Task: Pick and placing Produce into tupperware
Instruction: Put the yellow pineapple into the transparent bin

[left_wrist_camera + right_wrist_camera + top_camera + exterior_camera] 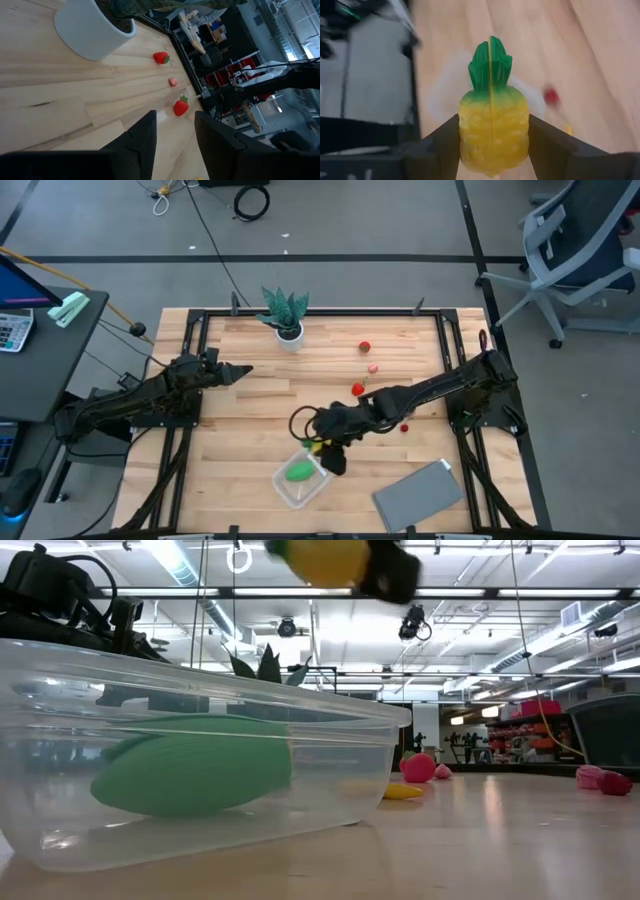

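- Left gripper (243, 370), parked well to the left of the working one, over bare wood near the potted plant (284, 313); fingers (142, 134) parted, nothing between them.
- Clear box (303, 476) just below and slightly left of the right gripper, near the table's front edge, with a green toy vegetable (298, 472) lying inside.
- Right gripper (325, 452) poised above the box's upper right corner, clamped on a toy pineapple (492, 122); yellow body squeezed between the two dark fingers (547, 145), green crown pointing away from the wrist.
- Same pineapple (325, 560) seen from table height, raised above the box (330, 755) and clear of its rim.
- Grey sheet (418, 496) flat on the table, to the right of the gripper and nearer the front edge.
- Red strawberry (358, 389) just beyond the right arm; pink piece (372, 366) and second red strawberry (365, 347) farther back still.
- Small red piece (404, 427) beside the right arm, to the gripper's right.
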### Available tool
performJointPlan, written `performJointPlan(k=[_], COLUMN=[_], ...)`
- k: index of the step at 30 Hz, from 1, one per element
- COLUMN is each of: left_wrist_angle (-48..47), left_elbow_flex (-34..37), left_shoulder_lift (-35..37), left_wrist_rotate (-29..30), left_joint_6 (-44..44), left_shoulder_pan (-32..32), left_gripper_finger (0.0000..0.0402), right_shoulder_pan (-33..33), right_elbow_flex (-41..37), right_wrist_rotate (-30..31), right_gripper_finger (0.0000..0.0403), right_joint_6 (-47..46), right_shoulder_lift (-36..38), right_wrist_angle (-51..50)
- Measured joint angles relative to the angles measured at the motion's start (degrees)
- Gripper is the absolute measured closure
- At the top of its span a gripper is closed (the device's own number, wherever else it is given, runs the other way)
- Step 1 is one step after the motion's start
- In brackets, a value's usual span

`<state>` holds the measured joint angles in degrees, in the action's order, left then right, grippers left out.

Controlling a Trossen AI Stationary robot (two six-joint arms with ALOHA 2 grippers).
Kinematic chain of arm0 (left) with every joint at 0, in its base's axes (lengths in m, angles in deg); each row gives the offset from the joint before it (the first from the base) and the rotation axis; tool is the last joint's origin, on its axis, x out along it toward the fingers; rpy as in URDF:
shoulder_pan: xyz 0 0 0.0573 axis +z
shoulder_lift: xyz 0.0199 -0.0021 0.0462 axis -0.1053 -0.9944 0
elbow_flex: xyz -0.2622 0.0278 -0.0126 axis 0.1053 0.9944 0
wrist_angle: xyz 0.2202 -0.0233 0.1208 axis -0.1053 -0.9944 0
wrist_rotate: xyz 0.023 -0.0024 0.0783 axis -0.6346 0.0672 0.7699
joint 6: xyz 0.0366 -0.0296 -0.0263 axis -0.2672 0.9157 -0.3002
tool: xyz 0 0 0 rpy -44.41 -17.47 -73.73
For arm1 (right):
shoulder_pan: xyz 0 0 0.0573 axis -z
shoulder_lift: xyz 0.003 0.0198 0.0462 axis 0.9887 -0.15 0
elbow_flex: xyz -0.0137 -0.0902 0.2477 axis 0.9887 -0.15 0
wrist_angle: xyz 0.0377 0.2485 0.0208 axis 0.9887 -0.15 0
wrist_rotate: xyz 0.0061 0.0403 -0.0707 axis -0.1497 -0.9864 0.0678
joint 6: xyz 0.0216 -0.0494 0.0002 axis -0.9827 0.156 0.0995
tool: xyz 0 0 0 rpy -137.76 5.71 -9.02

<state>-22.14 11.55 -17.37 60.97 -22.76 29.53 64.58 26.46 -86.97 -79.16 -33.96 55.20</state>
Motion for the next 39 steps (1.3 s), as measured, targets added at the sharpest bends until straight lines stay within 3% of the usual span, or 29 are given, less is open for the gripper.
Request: performJointPlan(k=[9,17,25,39], left_wrist_angle=[0.0,-0.5,-0.6,-0.7], left_elbow_flex=[0.0,0.0,0.0,0.0], left_shoulder_lift=[0.0,0.0,0.0,0.0], left_wrist_rotate=[0.0,0.1,0.1,0.0], left_joint_6=[0.0,-0.1,-0.1,-0.1], left_shoulder_pan=[0.0,0.0,-0.2,-0.2], left_gripper_finger=[0.0257,0.0261,0.0259,0.0259], right_shoulder_pan=[1.1,-1.3,-1.4,-1.0], right_elbow_flex=[-3.3,-3.4,-3.4,-3.4], right_wrist_rotate=[-1.1,-5.0,-5.9,-5.9], right_gripper_finger=[0.0204,0.0204,0.0203,0.0127], right_joint_6=[-3.3,-3.1,-1.3,0.5], right_shoulder_lift=[-0.8,-8.1,-12.8,-12.3], right_wrist_angle=[1.5,8.8,8.9,7.3])
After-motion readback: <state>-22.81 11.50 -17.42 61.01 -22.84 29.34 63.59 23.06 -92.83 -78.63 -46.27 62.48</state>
